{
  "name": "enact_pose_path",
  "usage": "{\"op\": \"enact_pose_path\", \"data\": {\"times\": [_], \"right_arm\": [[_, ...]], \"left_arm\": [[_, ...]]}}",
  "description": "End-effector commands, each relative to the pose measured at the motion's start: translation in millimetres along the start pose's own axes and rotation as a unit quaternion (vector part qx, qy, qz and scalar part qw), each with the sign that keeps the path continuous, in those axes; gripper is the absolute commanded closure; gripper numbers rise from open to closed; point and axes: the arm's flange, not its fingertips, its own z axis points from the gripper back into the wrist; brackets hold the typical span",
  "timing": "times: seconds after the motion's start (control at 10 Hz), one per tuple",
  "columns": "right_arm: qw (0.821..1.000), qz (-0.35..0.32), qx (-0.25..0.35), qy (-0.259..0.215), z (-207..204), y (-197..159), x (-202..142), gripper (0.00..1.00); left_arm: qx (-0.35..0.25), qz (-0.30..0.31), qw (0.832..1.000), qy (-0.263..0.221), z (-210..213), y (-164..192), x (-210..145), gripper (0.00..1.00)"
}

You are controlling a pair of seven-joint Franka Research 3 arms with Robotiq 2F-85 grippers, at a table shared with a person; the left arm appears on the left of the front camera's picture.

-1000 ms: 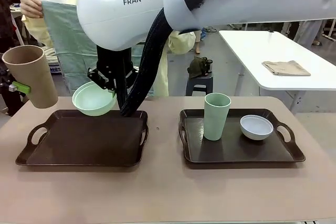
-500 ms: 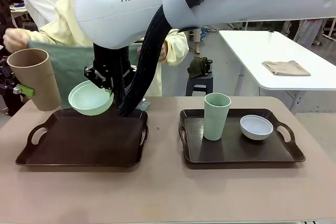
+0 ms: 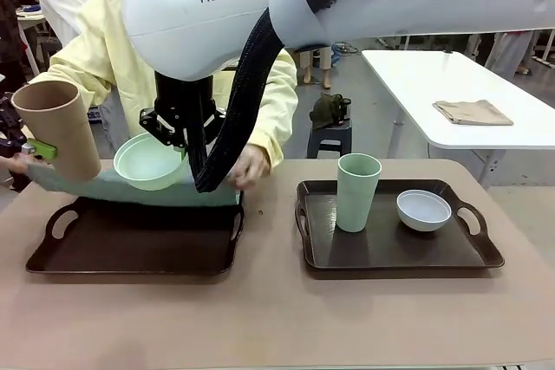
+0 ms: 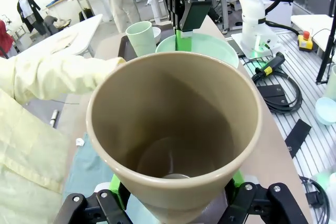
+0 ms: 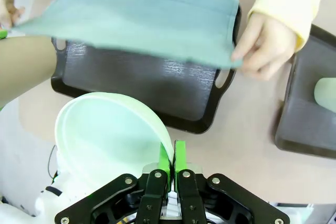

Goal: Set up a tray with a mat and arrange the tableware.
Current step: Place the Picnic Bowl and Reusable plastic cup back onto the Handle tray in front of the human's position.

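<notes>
At the far left my left gripper [image 3: 39, 151] is shut on the tan cup [image 3: 56, 127], held upright above the table; the left wrist view looks down into this cup [image 4: 173, 129]. My right gripper [image 3: 178, 132] is shut on the rim of the mint green bowl [image 3: 149, 162], tilted above the left tray [image 3: 130, 244]. A person in yellow sleeves spreads a teal mat [image 3: 130, 192] over that tray's far edge. The right wrist view shows the mat [image 5: 152, 14] stretched between both hands over the tray [image 5: 147, 87], with the bowl [image 5: 105, 135] pinched in my gripper [image 5: 172, 163].
The right tray [image 3: 486, 257] holds a mint green cup [image 3: 357, 192] and a pale bowl [image 3: 423, 210]. The person's hand [image 3: 250, 166] rests at the left tray's far right corner. A white side table [image 3: 408, 75] with a folded cloth stands behind.
The person has brought the mat down from chest height to the left tray's far edge and leaned in. Both arms have stayed almost still with cup and bowl.
</notes>
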Motion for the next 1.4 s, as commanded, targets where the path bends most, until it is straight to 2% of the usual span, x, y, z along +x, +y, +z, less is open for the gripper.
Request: {"op": "enact_pose_path", "data": {"times": [0.0,1.3], "right_arm": [[1.0,0.0,-0.003,-0.003,0.1,1.4,0.3,1.0],[1.0,0.0,-0.003,-0.003,0.1,1.4,0.3,1.0]], "left_arm": [[0.001,-0.006,1.0,0.002,2.0,2.7,1.8,1.0],[0.001,-0.006,1.0,0.002,2.0,2.7,1.8,1.0]]}}
